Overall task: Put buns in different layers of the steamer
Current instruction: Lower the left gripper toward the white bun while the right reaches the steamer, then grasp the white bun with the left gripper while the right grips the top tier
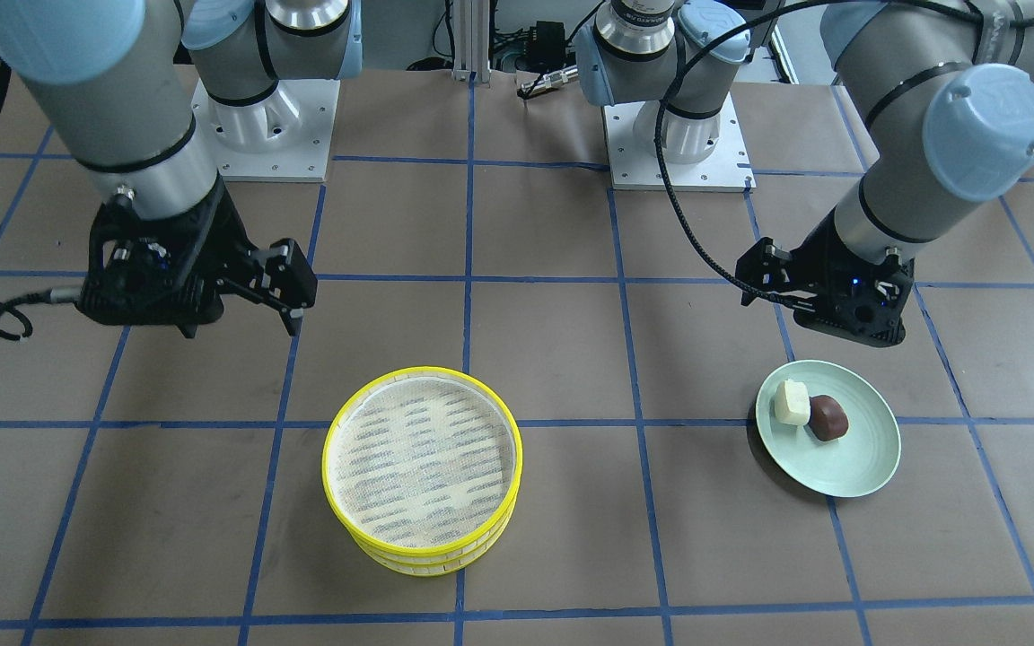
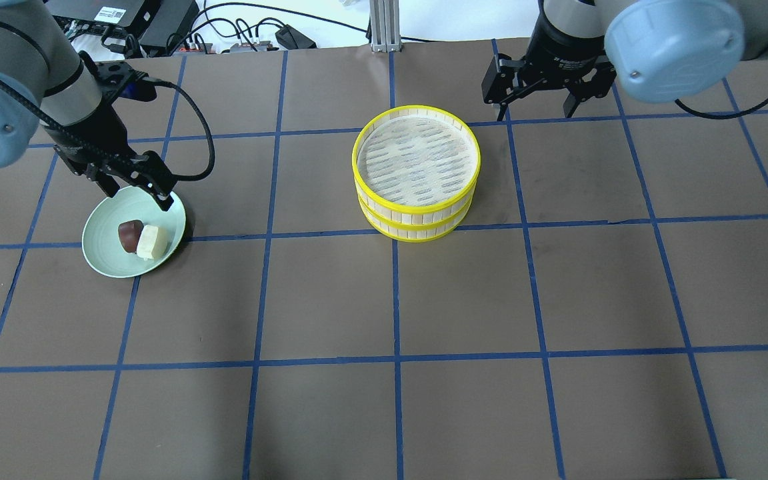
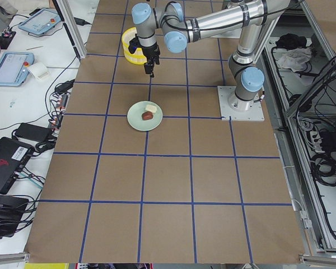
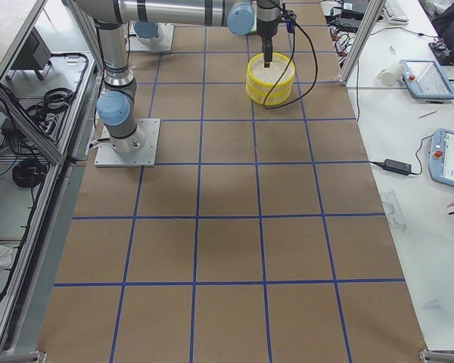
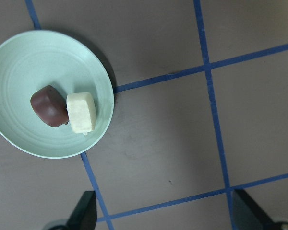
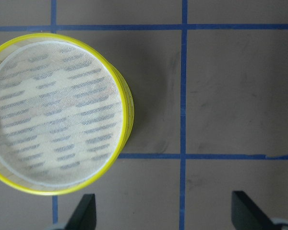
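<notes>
Two yellow-rimmed steamer layers (image 2: 417, 157) sit stacked mid-table, the top mesh floor bare; they also show in the front view (image 1: 423, 458) and the right wrist view (image 6: 57, 124). A cream-white bun (image 2: 151, 241) and a dark reddish-brown bun (image 2: 130, 235) lie touching on a pale green plate (image 2: 107, 263); they also show in the left wrist view, cream (image 5: 81, 112) and brown (image 5: 49, 106). My left gripper (image 2: 137, 193) is open and empty above the plate's far edge. My right gripper (image 2: 536, 107) is open and empty, beyond the steamer and to its right.
The brown table cover (image 2: 464, 300) carries a grid of blue tape lines. The arm bases (image 1: 679, 144) stand on the robot's side. Cables and electronics (image 2: 131, 20) lie past the far edge. A black cable (image 2: 204, 143) loops from the left wrist.
</notes>
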You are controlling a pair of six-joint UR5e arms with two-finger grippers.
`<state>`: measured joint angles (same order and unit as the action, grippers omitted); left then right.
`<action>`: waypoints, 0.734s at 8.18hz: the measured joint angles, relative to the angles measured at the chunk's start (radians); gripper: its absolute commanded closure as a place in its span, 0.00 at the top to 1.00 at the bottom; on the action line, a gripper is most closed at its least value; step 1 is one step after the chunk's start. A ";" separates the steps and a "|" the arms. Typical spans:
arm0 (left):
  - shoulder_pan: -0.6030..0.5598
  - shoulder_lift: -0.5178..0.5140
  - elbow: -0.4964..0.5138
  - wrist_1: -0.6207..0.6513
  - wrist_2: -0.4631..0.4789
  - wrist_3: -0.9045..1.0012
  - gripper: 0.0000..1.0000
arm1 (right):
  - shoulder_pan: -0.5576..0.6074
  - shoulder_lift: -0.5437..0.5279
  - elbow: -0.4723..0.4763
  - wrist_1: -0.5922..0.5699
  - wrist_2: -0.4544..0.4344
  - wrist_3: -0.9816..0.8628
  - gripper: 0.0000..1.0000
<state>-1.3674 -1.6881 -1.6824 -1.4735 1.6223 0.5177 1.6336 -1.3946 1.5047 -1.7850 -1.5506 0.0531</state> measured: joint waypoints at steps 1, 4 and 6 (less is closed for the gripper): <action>0.012 -0.022 -0.023 0.039 0.015 0.096 1.00 | 0.006 0.056 0.000 -0.060 0.003 0.013 1.00; 0.083 -0.127 -0.046 0.142 0.034 0.335 0.96 | 0.025 0.196 0.002 -0.174 0.006 0.049 1.00; 0.100 -0.202 -0.047 0.197 0.036 0.401 0.89 | 0.028 0.243 0.015 -0.216 0.032 0.059 0.96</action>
<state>-1.2671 -1.8903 -1.7297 -1.2760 1.6578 0.9183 1.6616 -1.1512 1.5193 -2.0014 -1.5182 0.1123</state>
